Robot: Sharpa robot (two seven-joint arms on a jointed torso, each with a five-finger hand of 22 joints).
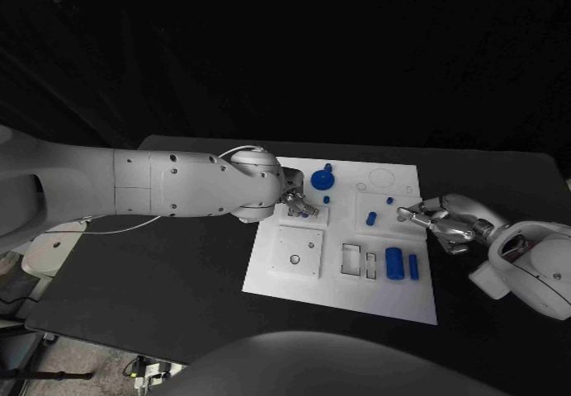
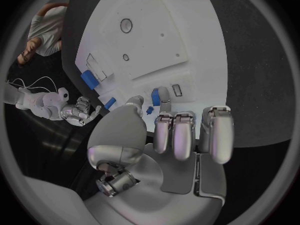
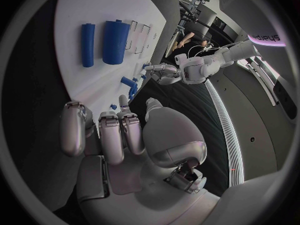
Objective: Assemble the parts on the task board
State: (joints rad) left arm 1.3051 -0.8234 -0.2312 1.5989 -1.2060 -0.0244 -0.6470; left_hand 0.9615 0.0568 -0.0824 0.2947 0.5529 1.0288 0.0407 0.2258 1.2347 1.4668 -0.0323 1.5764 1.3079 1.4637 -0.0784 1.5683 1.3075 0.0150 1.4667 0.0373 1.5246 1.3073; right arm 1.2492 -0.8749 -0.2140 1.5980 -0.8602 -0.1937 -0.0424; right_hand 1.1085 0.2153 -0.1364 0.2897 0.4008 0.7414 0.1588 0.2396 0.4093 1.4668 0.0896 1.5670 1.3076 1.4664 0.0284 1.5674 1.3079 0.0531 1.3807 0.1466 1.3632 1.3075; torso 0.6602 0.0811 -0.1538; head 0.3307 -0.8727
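The white task board [image 1: 339,285] lies in the middle of the black table. My left hand [image 1: 299,204] hovers over its far left part, pinching a small blue part [image 2: 155,97] between thumb and one finger; the other fingers [image 2: 183,135] are curled. A blue knob [image 1: 323,177] stands just beyond it. My right hand [image 1: 436,221] holds nothing and sits at the board's right edge with its fingers nearly closed. A short blue peg [image 1: 371,219] and a tiny blue stud [image 1: 389,199] lie near it. Two blue cylinders [image 1: 403,265] lie side by side at the near right.
A raised square plate with a round hole [image 1: 295,259] sits on the board's near left. Rectangular slots [image 1: 352,258] lie beside the cylinders. A faint ring outline [image 1: 383,177] marks the board's far right corner. Black table surrounds the board.
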